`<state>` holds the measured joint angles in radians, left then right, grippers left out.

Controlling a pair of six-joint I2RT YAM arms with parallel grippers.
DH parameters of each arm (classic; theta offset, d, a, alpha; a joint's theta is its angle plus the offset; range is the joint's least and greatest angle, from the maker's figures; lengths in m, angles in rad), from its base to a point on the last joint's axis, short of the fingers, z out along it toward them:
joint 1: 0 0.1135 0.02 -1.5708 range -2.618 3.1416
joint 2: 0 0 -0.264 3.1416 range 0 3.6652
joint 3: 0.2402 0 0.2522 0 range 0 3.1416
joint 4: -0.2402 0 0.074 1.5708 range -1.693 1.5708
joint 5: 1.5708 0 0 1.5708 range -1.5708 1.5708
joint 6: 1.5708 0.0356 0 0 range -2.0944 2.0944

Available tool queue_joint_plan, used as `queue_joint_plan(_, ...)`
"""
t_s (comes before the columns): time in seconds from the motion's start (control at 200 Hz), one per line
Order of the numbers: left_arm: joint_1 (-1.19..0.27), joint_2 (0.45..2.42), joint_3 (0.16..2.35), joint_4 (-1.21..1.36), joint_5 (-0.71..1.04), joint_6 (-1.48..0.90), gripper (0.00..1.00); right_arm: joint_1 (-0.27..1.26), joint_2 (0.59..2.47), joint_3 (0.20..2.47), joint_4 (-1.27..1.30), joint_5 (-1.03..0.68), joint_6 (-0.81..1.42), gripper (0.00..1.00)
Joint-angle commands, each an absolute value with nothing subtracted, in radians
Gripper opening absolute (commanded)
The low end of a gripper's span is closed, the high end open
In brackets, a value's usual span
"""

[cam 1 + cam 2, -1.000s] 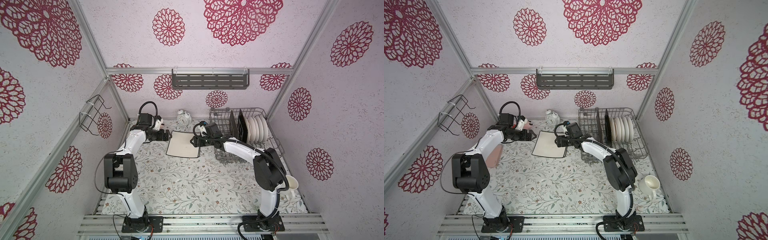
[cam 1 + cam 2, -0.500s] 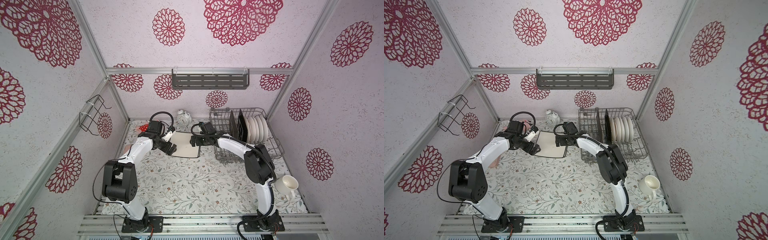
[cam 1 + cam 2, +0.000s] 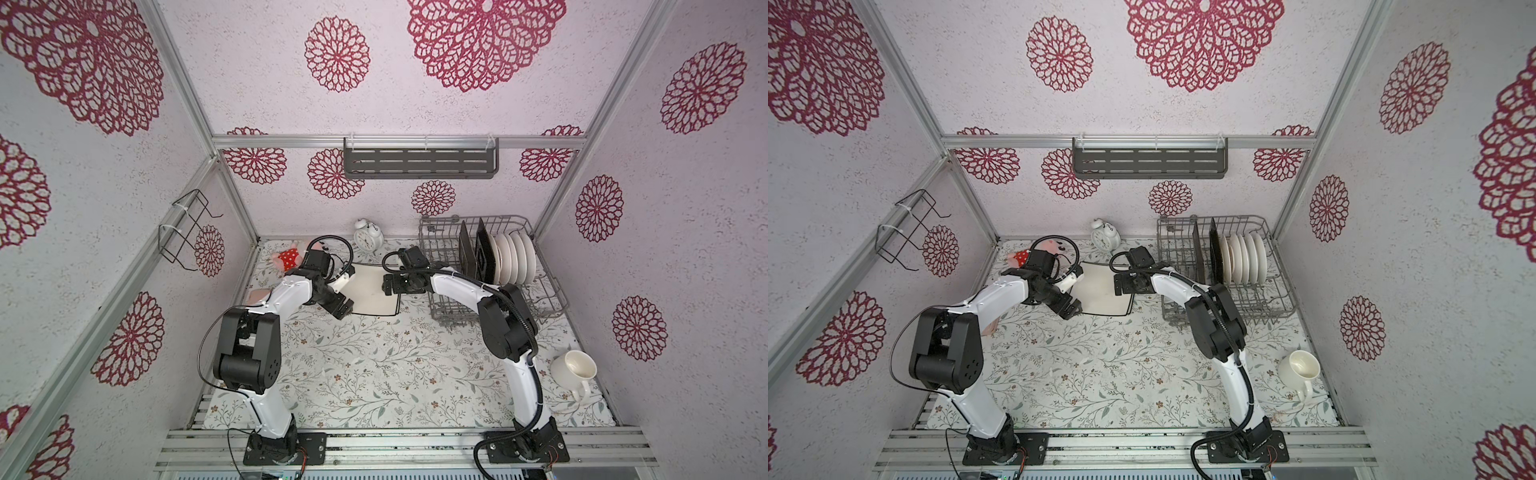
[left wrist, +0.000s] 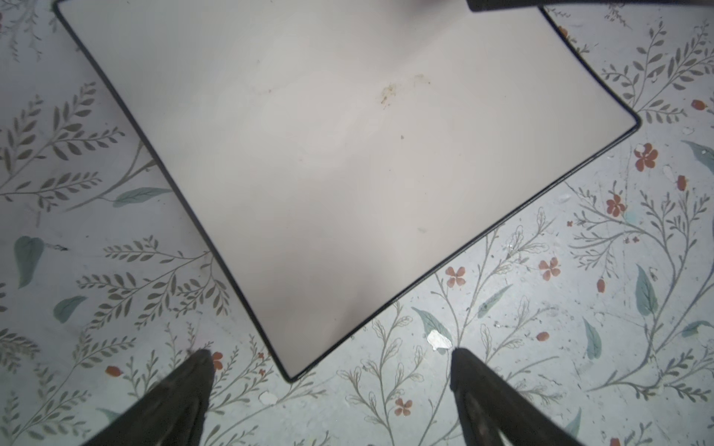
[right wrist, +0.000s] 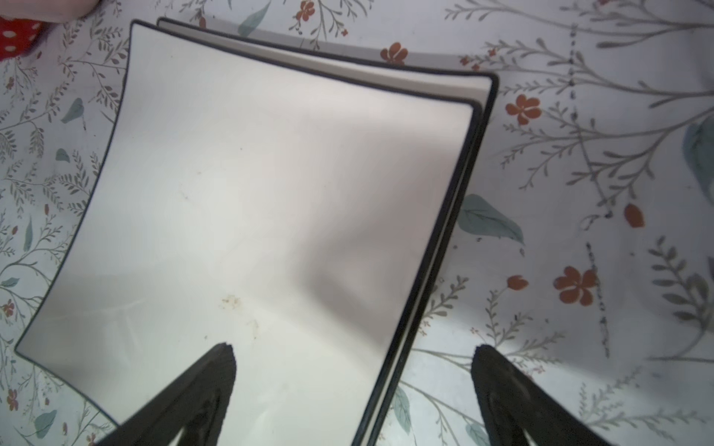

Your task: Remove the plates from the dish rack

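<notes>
Though spread, right gripper (image 5: 352,348) astride edge of plates (image 5: 270,173)

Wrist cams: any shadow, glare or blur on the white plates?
Right wrist view: grey shadow patch across the top square white black-edged plate, whole frame slightly soft, near fingers out of focus. Left wrist view: plate dim but sharp-edged, no glare.

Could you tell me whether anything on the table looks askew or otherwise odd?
The upper square plate sits rotated on the lower square plate, so the stack is askew. A small brownish stain marks the upper one.
</notes>
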<state>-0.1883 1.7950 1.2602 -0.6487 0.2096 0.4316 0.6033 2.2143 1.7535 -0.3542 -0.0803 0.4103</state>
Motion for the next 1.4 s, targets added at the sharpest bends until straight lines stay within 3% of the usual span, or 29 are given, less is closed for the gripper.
queue_joint_plan(0.0,-0.199,1.817,1.259,-0.638,0.204,0.476,0.98,0.591,2.229,1.785,-0.36,-0.086,0.394,0.99)
queue_joint_plan(0.841,-0.232,1.954,1.345,-0.603,0.157,0.424,0.97,0.552,2.304,1.845,-0.329,-0.145,0.36,0.81)
queue_joint_plan(1.396,-0.245,1.998,1.36,-0.582,0.118,0.405,0.97,0.546,2.368,1.948,-0.354,-0.199,0.358,0.78)
